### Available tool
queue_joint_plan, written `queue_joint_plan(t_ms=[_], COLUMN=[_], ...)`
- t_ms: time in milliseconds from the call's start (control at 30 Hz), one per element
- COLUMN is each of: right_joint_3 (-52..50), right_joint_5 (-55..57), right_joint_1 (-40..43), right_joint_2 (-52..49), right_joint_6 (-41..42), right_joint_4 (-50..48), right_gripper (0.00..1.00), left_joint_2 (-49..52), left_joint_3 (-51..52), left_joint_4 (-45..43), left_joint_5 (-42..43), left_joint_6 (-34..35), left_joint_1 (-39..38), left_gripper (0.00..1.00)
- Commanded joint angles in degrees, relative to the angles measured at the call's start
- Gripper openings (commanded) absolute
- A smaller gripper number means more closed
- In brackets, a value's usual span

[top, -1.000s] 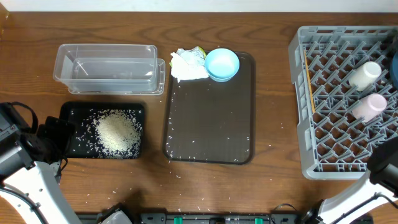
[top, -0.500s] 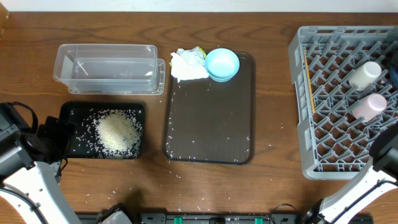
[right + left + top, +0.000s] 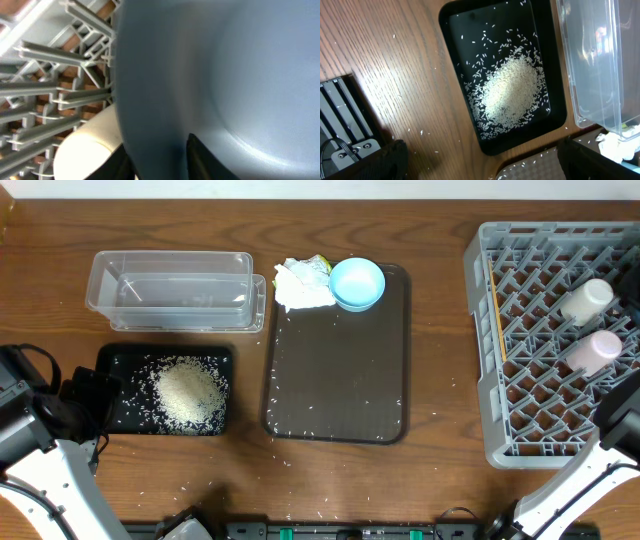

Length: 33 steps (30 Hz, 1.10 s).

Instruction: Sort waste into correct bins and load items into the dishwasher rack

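A large dark-blue bowl (image 3: pixel 225 75) fills the right wrist view. My right gripper (image 3: pixel 157 150) is closing on its wall, one finger inside and one outside, above the dishwasher rack (image 3: pixel 50 65) and beside a white cup (image 3: pixel 85 150). In the overhead view the rack (image 3: pixel 520 330) holds the white cup (image 3: pixel 588 300), a pink cup (image 3: pixel 594 351) and chopsticks (image 3: pixel 495 310). The rice heap (image 3: pixel 188 392) lies in the black tray (image 3: pixel 112 358). My left gripper (image 3: pixel 485 162) hangs open near that tray's corner. The paper wad (image 3: pixel 303 283) and small light-blue bowl (image 3: pixel 356 283) sit at the brown tray's far end.
The clear tub (image 3: pixel 170 290) stands behind the black tray and holds nothing. The brown serving tray (image 3: pixel 340 370) lies mid-table with stray rice grains on it. More grains are scattered on the wood near the front edge.
My right gripper has moved down toward the dishwasher rack. The left arm and the things on the table have not moved.
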<state>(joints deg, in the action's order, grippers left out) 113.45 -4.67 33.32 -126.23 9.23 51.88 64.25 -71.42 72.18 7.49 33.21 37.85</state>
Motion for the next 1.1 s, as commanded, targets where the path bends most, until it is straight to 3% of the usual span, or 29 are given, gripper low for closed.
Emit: queue_joint_plan(t_ms=[0, 200, 367, 567, 867, 1067], right_joint_3=[0.2, 0.3, 0.3, 0.3, 0.2, 0.2], right_joint_5=[0.2, -6.8, -15.6, -34.8, -55.6, -67.9], right_joint_1=[-0.6, -0.2, 1.3, 5.2, 10.1, 10.4], right_joint_2=[0.4, 5.4, 11.5, 15.0, 10.0, 4.2], right_joint_6=[0.0, 0.7, 2.7, 2.7, 3.4, 9.0], right_joint_4=[0.4, 0.0, -1.4, -3.3, -7.1, -14.2], right_gripper=[0.20, 0.02, 0.01, 0.01, 0.01, 0.01], left_joint_2=[0.1, 0.1, 0.1, 0.1, 0.1, 0.1], left_joint_3=[-0.4, -0.4, -0.4, -0.4, -0.4, -0.4], left_joint_4=[0.2, 0.2, 0.2, 0.2, 0.3, 0.3], left_joint_5=[-0.7, -0.7, -0.7, -0.7, -0.7, -0.7], left_joint_6=[0.3, 0.3, 0.3, 0.3, 0.3, 0.3], left_joint_1=[0.3, 0.3, 0.3, 0.3, 0.3, 0.3], left_gripper=[0.98, 0.98, 0.98, 0.98, 0.98, 0.98])
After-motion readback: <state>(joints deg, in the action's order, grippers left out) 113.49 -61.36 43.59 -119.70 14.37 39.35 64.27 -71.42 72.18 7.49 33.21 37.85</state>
